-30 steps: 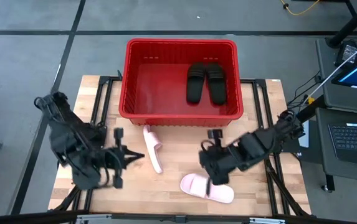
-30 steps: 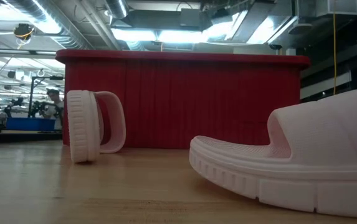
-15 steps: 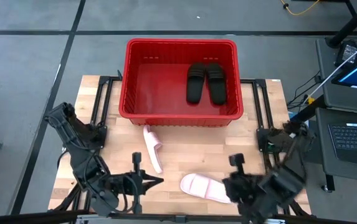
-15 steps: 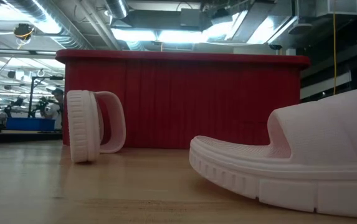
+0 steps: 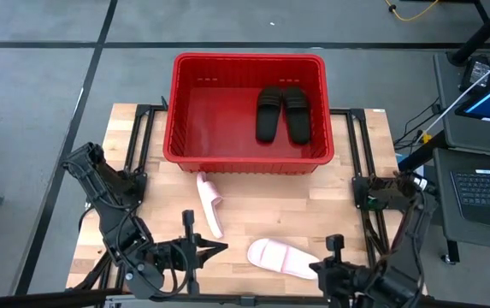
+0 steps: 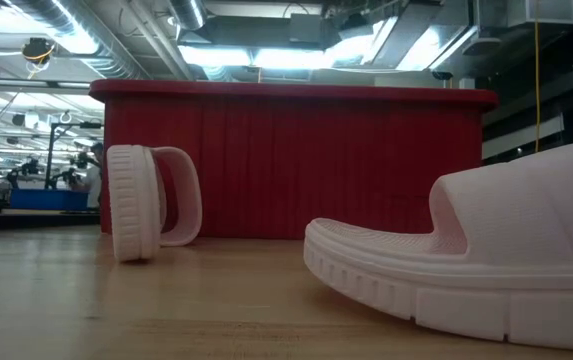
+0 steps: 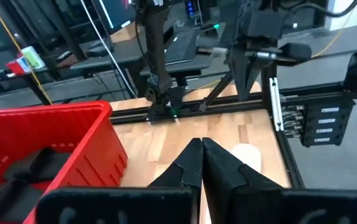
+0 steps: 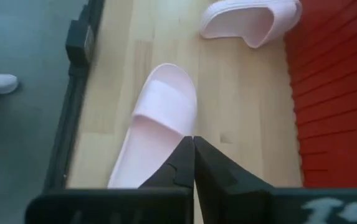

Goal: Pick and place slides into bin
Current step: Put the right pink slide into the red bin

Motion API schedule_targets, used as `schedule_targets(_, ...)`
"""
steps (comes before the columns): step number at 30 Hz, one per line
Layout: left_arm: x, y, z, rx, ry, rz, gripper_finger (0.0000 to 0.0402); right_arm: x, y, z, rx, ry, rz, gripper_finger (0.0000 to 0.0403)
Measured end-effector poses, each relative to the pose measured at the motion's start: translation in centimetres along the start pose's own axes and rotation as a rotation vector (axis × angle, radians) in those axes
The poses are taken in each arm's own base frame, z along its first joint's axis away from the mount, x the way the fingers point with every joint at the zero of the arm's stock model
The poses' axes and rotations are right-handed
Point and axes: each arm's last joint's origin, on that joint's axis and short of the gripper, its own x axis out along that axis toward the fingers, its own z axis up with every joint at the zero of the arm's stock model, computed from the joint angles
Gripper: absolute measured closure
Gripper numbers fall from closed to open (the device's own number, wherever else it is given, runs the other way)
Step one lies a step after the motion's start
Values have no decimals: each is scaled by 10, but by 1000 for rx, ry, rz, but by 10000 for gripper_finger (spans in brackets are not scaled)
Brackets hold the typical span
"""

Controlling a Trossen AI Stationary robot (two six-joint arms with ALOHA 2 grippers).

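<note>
While it hangs over the desk's (image 5: 253,210) near left corner, the left tool (image 5: 219,248) is pinched shut and empty. Two black slides (image 5: 282,113) lie in the bin (image 5: 249,62); two pink slides (image 5: 283,257) remain on the desk. At the near right edge, the right tool (image 8: 192,144) is likewise shut, holding nothing.

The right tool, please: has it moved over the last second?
Yes. The right tool has drawn back from beside the flat pink slide toward the table's near edge, farther from the bin.

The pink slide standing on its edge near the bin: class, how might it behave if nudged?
The pink slide on its edge rests on a narrow sidewall, so it would probably tip flat. Its thick moulded sole suggests light foam, probably sliding easily on the wooden table.
</note>
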Motion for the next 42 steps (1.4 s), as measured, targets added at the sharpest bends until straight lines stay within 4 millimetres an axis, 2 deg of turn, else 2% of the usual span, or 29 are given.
schedule_targets(7,5,3,0,16,5,16,400,31,6,-19,-50,49,-50,398)
schedule_targets(11,9,6,0,16,9,23,398,50,7,-26,-34,116,-18,398)
schedule_targets(14,12,8,1,15,13,32,394,63,8,-27,-29,141,33,396)
schedule_targets(20,14,10,0,15,19,32,398,85,10,-19,-123,77,100,399)
schedule_targets(26,14,9,0,-29,27,-10,398,103,5,-16,-101,151,231,395)
schedule_targets(28,12,7,0,-46,31,-29,396,107,6,-14,-81,121,253,394)
schedule_targets(42,7,3,-1,-67,37,-81,400,132,2,-26,-155,106,239,392)
